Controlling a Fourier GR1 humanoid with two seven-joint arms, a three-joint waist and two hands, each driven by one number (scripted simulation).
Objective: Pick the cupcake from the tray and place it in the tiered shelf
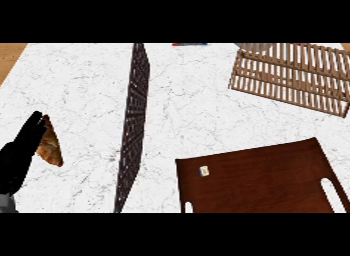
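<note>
A white marble-veined table (193,115) fills the view, with bare wood showing at its upper left corner. At lower right lies a dark brown wooden tray (270,180) with slot handles; a small pale item (204,171), too small to identify as the cupcake, sits near the tray's left edge. The slatted light-wood tiered shelf (300,75) stands at upper right. A dark mesh panel (134,125) runs down the middle. At the left edge, the black left hand (15,155) rests with fingers straight, holding nothing, beside a golden-brown croissant (50,146).
</note>
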